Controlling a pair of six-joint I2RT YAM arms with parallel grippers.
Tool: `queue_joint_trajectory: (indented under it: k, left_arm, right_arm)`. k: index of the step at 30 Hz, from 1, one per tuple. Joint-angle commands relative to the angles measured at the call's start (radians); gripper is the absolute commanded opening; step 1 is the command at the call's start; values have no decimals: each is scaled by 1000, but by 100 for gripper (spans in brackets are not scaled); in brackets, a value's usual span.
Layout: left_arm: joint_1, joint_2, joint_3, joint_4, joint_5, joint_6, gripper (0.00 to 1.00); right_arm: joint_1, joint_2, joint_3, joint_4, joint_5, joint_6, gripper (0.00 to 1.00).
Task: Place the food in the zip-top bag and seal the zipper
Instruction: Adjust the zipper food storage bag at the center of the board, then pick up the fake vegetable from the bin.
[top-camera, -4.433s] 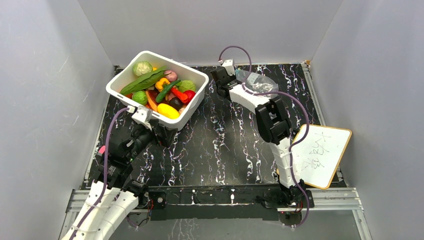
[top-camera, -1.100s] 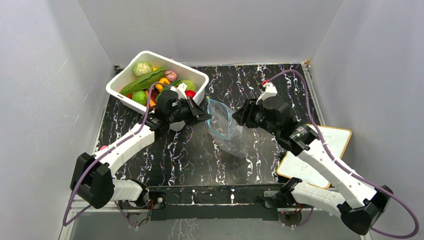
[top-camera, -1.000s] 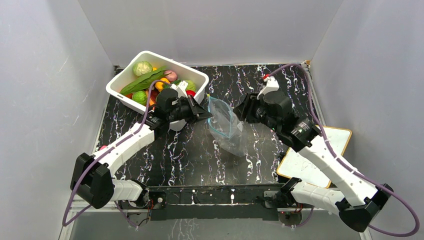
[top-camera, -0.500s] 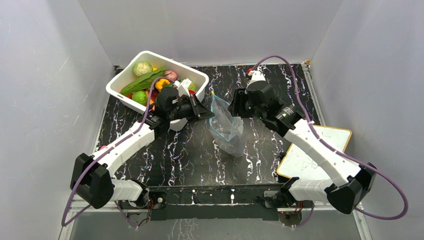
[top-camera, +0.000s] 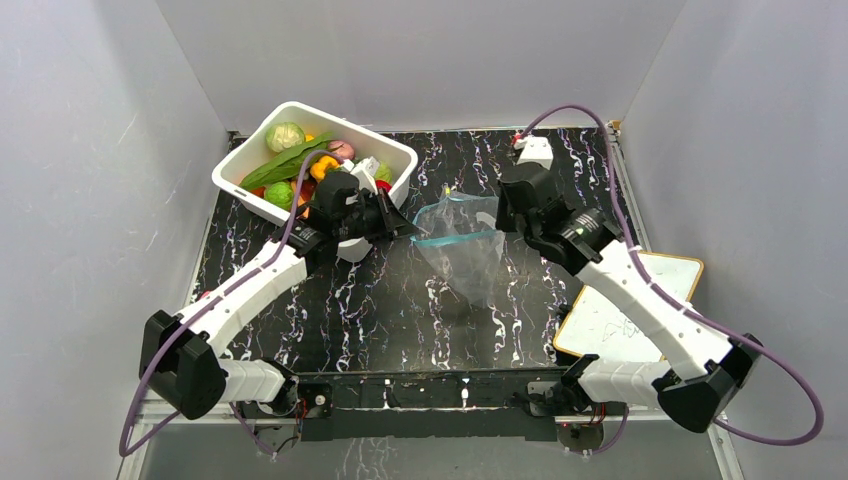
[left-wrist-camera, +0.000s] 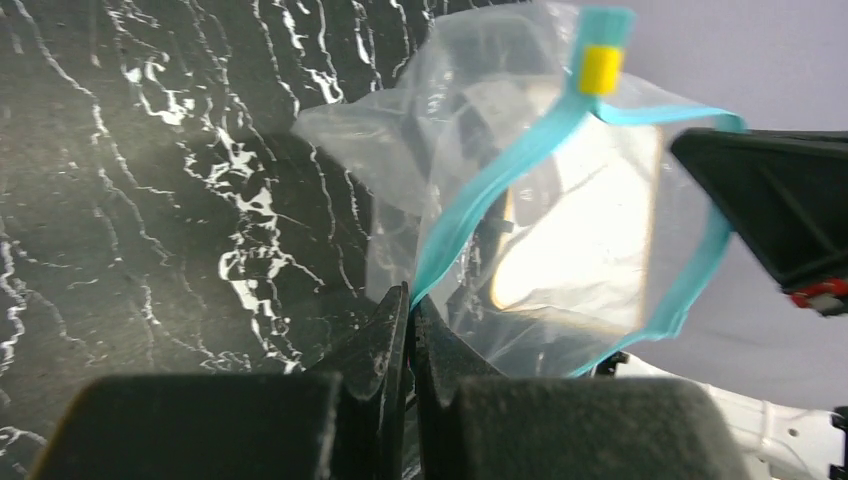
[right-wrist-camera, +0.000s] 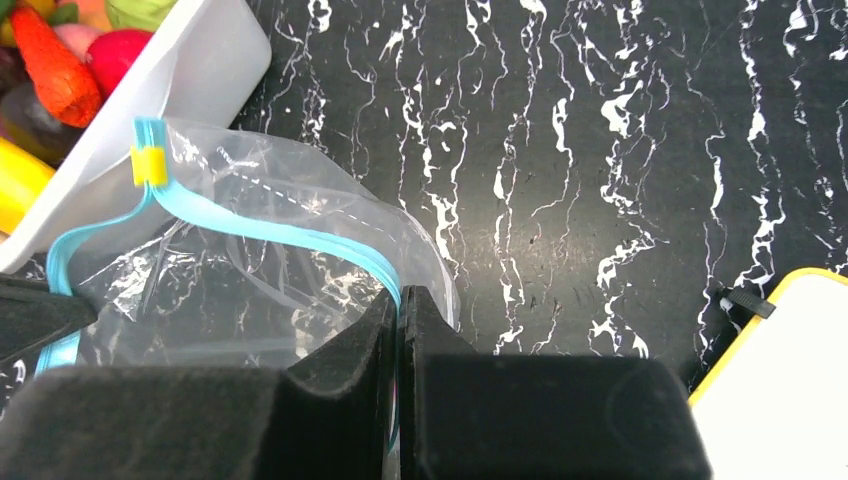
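The clear zip-top bag (top-camera: 465, 262) hangs empty above the dark table, its mouth stretched open between my two grippers. My left gripper (top-camera: 413, 232) is shut on the light-blue zipper (left-wrist-camera: 470, 215) at the mouth's left end. My right gripper (top-camera: 500, 217) is shut on the same strip (right-wrist-camera: 290, 240) at the right end. A yellow slider (left-wrist-camera: 601, 68) sits at the zipper's far corner (right-wrist-camera: 150, 167). The food (top-camera: 320, 165), colourful toy vegetables, lies piled in the white tub (top-camera: 300, 106) behind my left arm; a carrot (right-wrist-camera: 55, 65) shows in the right wrist view.
A yellow-framed whiteboard (top-camera: 630, 310) lies at the table's right edge, under my right arm, and also shows in the right wrist view (right-wrist-camera: 790, 380). Grey walls enclose the table on three sides. The tub's corner (right-wrist-camera: 180, 80) stands close to the left of the bag.
My right gripper has shut on the bag's rim and drawn it to the right, spreading the mouth open. The left gripper has moved to the right and shut on the zipper.
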Motion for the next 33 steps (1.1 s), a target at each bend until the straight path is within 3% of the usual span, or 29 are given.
queue_joint_trajectory:
  k: [1,3,6,10,14,16,22,28,29,33]
  left_arm:
    - [-3,-51,47,-61,-69,82,0]
    - [-2,-48,43,-19,-17,76,4]
    - [-3,-36,59,-14,21,86,40]
    - [-2,-29,116,-119,-13,170,58]
    - [-2,-47,177,-259,-198,251,87]
    - [-3,-51,210,-326,-311,284,94]
    - [13,-7,295,-437,-549,359,95]
    - [79,101,348,-422,-588,328,77]
    - [109,139,381,-433,-591,293,69]
    - [138,186,384,-367,-593,237,60]
  right_arm:
    - [3,-78,28,51,19,-15,0]
    - [3,-97,-9,106,-49,-7,0]
    - [2,-101,-28,132,-71,3,0]
    - [3,-85,-16,119,-51,-7,0]
    - [4,-77,-27,122,-51,-17,0]
    - [4,-79,-37,125,-59,-17,0]
    - [3,-109,-74,159,-106,-19,0]
    - [3,-124,-83,167,-142,-36,0]
    - [4,-131,-83,172,-149,-41,0]
    - [3,-143,-91,197,-193,-48,0]
